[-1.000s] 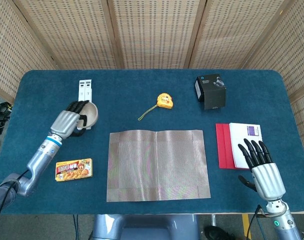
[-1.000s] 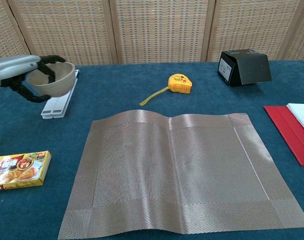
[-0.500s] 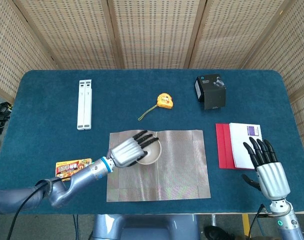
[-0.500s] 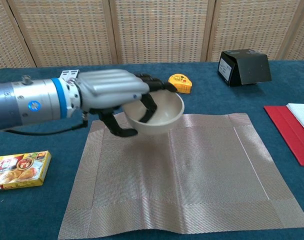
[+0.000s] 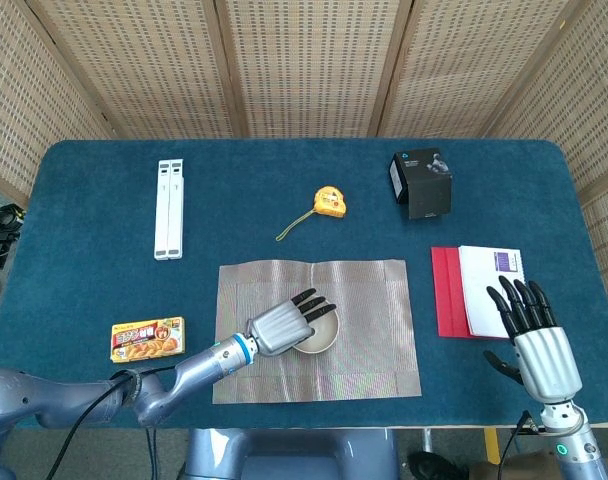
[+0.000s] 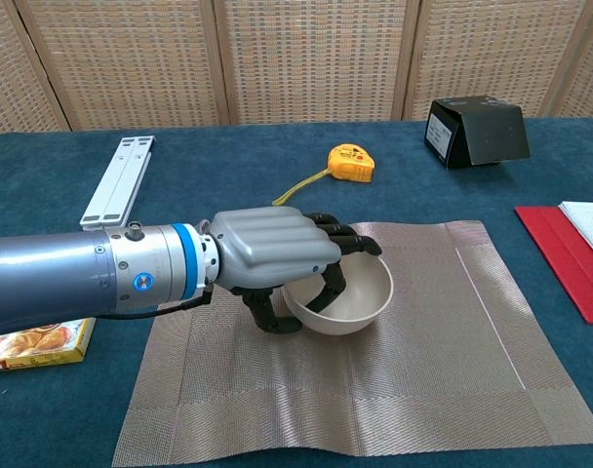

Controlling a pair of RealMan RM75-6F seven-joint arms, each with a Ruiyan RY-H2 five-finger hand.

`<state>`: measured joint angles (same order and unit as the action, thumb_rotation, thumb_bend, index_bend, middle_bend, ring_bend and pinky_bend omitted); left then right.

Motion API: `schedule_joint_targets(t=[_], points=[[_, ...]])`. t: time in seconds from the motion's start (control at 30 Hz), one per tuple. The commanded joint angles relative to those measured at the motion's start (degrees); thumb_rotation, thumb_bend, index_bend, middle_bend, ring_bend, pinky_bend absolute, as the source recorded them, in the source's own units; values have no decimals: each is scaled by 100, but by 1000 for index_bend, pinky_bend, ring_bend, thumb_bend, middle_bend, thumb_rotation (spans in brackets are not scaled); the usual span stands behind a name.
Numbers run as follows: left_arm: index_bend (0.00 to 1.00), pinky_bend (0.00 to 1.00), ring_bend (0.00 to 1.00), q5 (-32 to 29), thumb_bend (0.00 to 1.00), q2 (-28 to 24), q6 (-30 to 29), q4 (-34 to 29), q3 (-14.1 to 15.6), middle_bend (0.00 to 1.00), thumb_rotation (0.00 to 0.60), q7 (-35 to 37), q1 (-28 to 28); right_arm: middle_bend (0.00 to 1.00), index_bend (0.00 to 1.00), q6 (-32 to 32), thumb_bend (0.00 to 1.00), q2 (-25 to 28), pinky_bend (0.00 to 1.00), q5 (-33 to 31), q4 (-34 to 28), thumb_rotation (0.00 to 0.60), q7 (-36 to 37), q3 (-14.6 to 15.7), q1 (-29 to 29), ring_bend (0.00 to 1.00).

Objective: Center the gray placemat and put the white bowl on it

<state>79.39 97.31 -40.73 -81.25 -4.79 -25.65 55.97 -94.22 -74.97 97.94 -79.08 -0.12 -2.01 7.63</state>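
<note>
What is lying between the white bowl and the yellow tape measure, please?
Only placemat fabric and then bare blue tablecloth separate the white bowl from the tape measure; no other object lies there. The head view shows this best.

— What's out on the blue table [image 5: 84, 190] in front of me, far side first?

— Far left, a white folded stand [image 5: 169, 208] lying flat. Middle, a yellow tape measure [image 5: 330, 203] with its cord trailing toward me. Far right, a black box [image 5: 421, 183].

— And closer in?

— On my near left, a yellow curry box [image 5: 147, 338], lying flat. On my right, a red folder [image 5: 451, 291] with a white booklet [image 5: 489, 283] resting on top of it. Wicker screens [image 5: 304, 65] stand behind the table.
</note>
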Motion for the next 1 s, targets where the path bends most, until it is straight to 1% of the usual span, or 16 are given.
schedule_joint_targets(t=[0.03, 0.07, 0.1, 0.17, 0.23, 0.3, 0.33, 0.4, 0.47, 0.63, 0.73, 0.77, 0.8, 0.87, 0.97, 1.0], points=[[680, 0, 0, -125, 542, 37, 31, 15, 1, 0, 600, -79, 21, 0, 0, 9, 0, -2, 0, 8, 4, 600, -6, 5, 3, 0], [652, 0, 0, -136, 536, 41, 28, 14, 5, 0, 600, -87, 25, 0, 0, 11, 0, -2, 0, 13, 4, 600, -7, 8, 4, 0], [588, 0, 0, -144, 518, 48, 22, 13, 12, 0, 600, -84, 30, 0, 0, 11, 0, -4, 0, 18, 5, 600, -9, 10, 4, 0], [435, 0, 0, -167, 433, 57, 22, 6, 23, 0, 600, -65, 37, 0, 0, 3, 0, -1, 0, 21, -1, 600, -8, 6, 2, 0], [204, 0, 0, -184, 244, 55, 15, -3, 27, 0, 600, -66, 41, 0, 0, -1, 0, 2, 0, 21, -3, 600, -5, 4, 1, 0], [54, 0, 0, -217, 125, 35, 8, -39, 27, 0, 600, -73, 44, 0, 0, -6, 0, 6, 0, 17, -7, 600, -7, -1, -2, 0], [12, 0, 0, -235, 84, 18, 2, -64, 26, 0, 600, -80, 44, 0, 0, -9, 0, 9, 0, 19, -11, 600, -6, -1, -4, 0], [0, 0, 0, -268, 36, -31, -16, -122, 28, 0, 600, -103, 41, 0, 0, -10, 0, 14, 0, 23, -20, 600, -2, 1, -5, 0], [0, 0, 0, -300, 13, -98, -38, -206, 37, 0, 600, -128, 30, 0, 0, -16, 0, 19, 0, 34, -28, 600, -1, 3, -5, 0], [0, 0, 0, -295, 8, -291, -157, -430, 70, 0, 600, -121, -28, 0, 0, -37, 0, 28, 0, 63, -46, 600, -7, 10, -9, 0], [0, 0, 0, -221, 7, -505, -349, -645, 67, 0, 600, -55, -111, 0, 0, -64, 0, 34, 0, 86, -58, 600, -14, 14, -18, 0], [0, 0, 0, -98, 8, -766, -714, -909, -35, 0, 600, 69, -246, 0, 0, -85, 0, 39, 0, 115, -76, 600, -18, 24, -23, 0], [0, 0, 0, 46, 8, -1011, -923, -1129, -33, 0, 600, 146, -340, 0, 0, -91, 0, 42, 0, 129, -86, 600, -28, 33, -28, 0], [0, 0, 0, 220, 8, -1378, -1261, -1416, -61, 0, 600, 134, -480, 0, 0, -100, 0, 44, 0, 156, -105, 600, -47, 47, -33, 0], [0, 0, 0, 303, 8, -1843, -1661, -1825, -78, 0, 600, 52, -708, 0, 0, -119, 0, 45, 0, 188, -124, 600, -85, 56, -40, 0], [0, 0, 0, 310, 8, -2046, -1930, -1996, -113, 0, 600, 8, -859, 0, 0, -125, 0, 43, 0, 193, -126, 600, -100, 53, -41, 0]])
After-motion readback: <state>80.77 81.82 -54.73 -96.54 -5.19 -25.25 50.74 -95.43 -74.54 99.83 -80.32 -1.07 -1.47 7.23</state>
